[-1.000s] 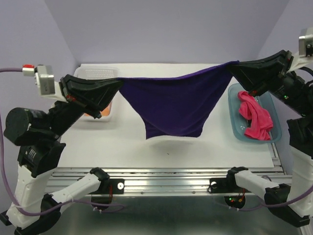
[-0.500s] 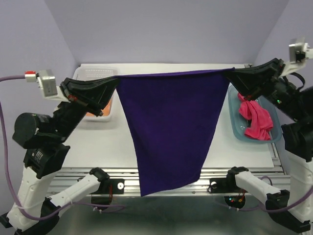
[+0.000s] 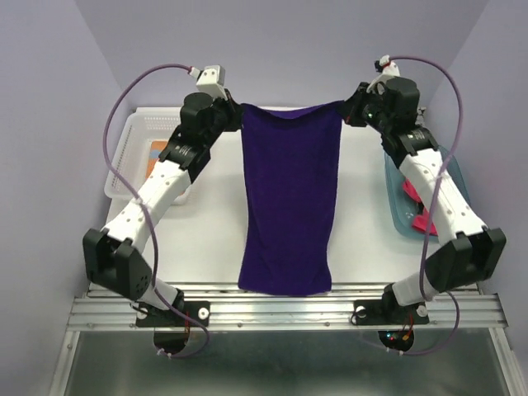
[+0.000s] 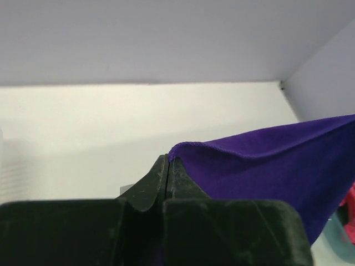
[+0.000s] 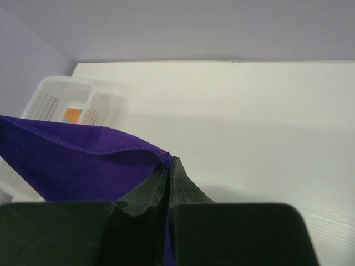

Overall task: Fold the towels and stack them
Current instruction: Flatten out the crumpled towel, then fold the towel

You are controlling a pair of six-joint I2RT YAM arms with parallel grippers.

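Basket: a clear basket [image 3: 124, 153] sits at the left edge of the counter [image 3: 206, 223]. The left arm partly covers it in the top view, and the right wrist view shows its perforated wall.
Orange towel: the orange towel [image 3: 155, 157] lies inside the basket.
Left tool: the left tool [image 4: 167, 160] is pinched tight on 1 top corner of the purple towel. The left wrist view shows the hem tucked between its fingers.
Purple towel: the purple towel [image 3: 289, 198] is stretched between the 2 tools at the far side and runs down to the near edge. I cannot tell whether its lower end rests on the counter.
Right tool: the right tool [image 5: 171, 163] is clamped on the other top corner, seen close only in the right wrist view.
Tub: a teal tub [image 3: 452, 177] stands at the right edge, largely behind the right arm.
Pink towel: the pink towel [image 3: 422, 221] lies in the tub, and the left wrist view catches a sliver of it.
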